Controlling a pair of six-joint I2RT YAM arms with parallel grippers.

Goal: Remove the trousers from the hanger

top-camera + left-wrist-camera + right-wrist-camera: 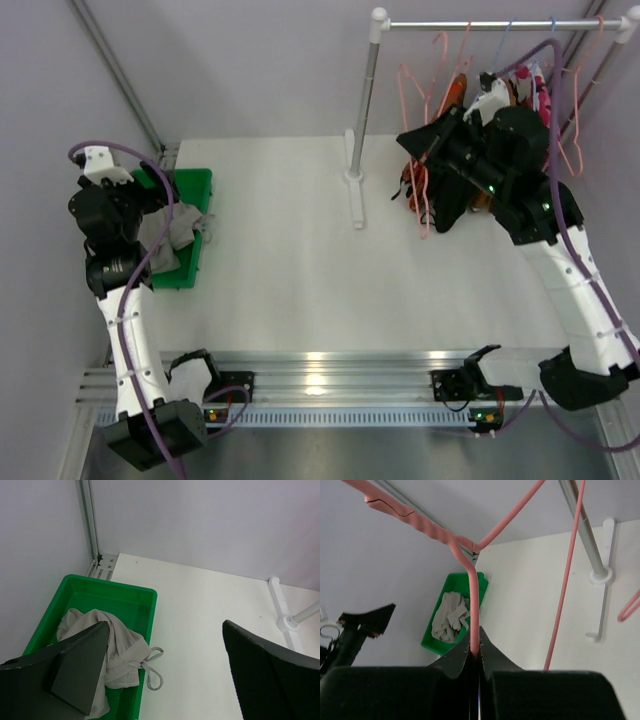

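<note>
– Grippers first: how do yours stand?

– My right gripper (475,652) is pinched tight on the pink hanger (472,595). My left gripper (165,645) is spread wide with nothing between its fingers, above the green bin (125,592).

– Which way does the hanger run?

– Its wire rises almost straight up from my right fingertips to a bend. It forks there, one arm slanting up to the left, the other up to the right.

– And the trousers?

– The grey trousers (115,650) lie crumpled in the bin, at the far left of the white table (210,605). The heap stretches along the bin's length, with no clear waist or leg end. Their drawstring (152,667) loops over the bin's right rim onto the table.
</note>
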